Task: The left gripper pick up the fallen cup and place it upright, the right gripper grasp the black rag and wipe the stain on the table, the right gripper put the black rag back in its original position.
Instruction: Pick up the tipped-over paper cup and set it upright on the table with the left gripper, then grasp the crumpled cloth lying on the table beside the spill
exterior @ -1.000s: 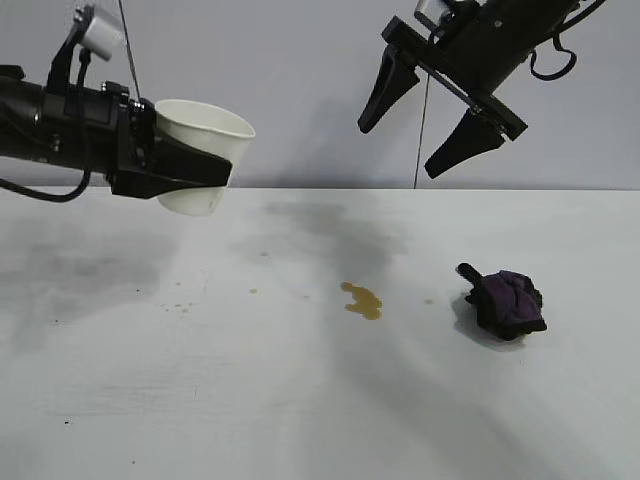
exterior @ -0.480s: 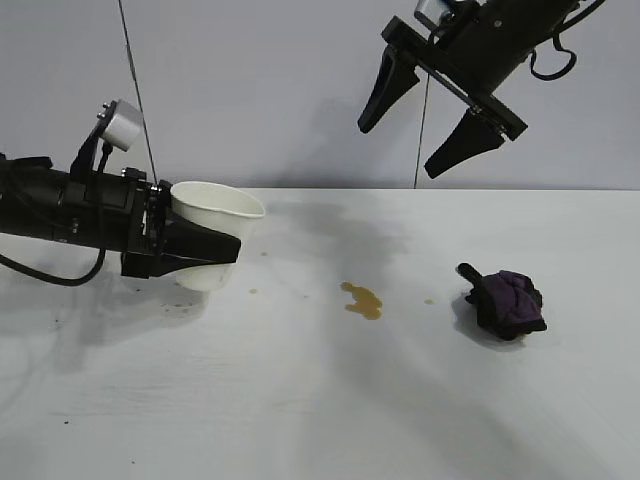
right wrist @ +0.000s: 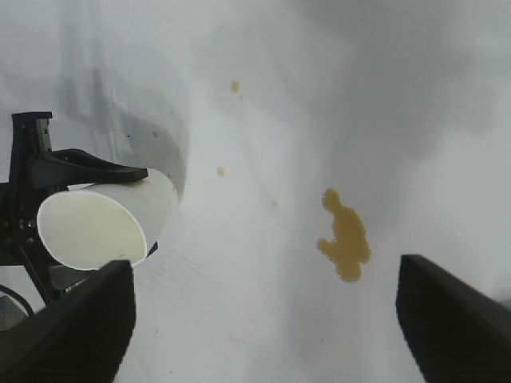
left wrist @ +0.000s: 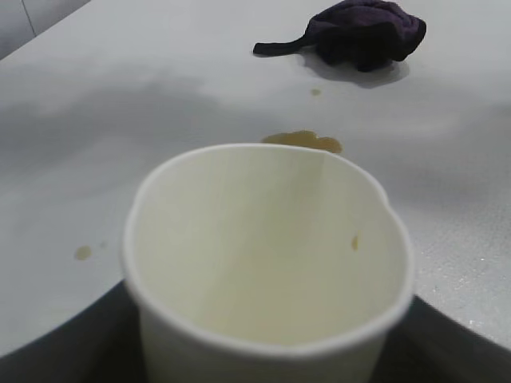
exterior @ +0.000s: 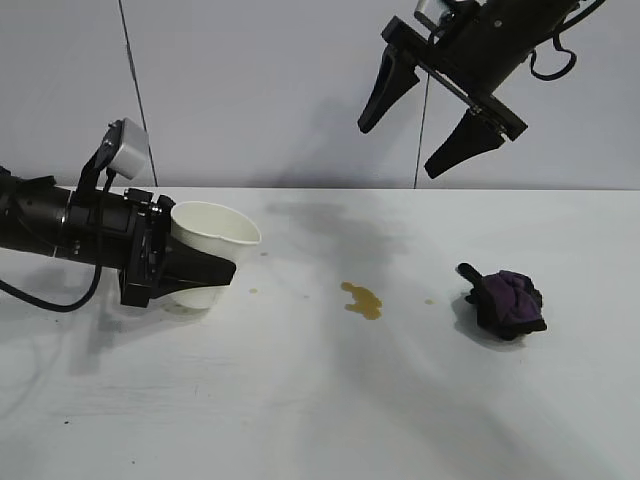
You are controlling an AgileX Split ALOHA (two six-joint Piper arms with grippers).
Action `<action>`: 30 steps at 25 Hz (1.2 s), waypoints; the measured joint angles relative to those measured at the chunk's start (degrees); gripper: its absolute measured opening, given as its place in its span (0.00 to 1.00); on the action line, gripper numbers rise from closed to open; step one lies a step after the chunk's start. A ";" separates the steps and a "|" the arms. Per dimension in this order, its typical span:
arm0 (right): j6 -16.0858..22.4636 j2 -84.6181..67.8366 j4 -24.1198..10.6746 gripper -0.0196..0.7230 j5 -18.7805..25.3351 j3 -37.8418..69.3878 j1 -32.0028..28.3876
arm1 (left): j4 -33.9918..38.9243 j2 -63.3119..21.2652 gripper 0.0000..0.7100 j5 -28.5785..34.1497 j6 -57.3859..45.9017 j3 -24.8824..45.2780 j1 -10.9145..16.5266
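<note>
While your left gripper (exterior: 195, 268) clamps the cup (exterior: 208, 254) tilted low over the table (exterior: 320, 400), only your left wrist view shows a speck inside it; your right gripper (exterior: 430, 108) hangs spread wide, holding nothing.

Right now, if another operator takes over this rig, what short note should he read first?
Left gripper: shut on the cup, low at the table's left side, mouth up but tilted; base contact unclear.
Right gripper: open, high above the table, empty.
Black rag: lying at the right, untouched.
Stain: unwiped, mid-table, between cup and rag.
Done: cup picked up.
Left: set cup upright and release, wipe the stain, return the rag.
</note>
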 joint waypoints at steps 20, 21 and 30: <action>0.00 0.00 0.00 0.85 0.02 0.00 0.00 | 0.00 0.00 0.79 -2.50 -3.32 0.00 0.45; 0.00 0.00 0.00 0.85 0.07 0.00 0.00 | 0.00 0.00 0.79 -1.80 -3.46 0.00 0.45; 0.00 0.00 0.00 0.85 0.07 0.00 0.00 | 0.00 -0.09 0.84 2.68 -9.41 0.00 0.52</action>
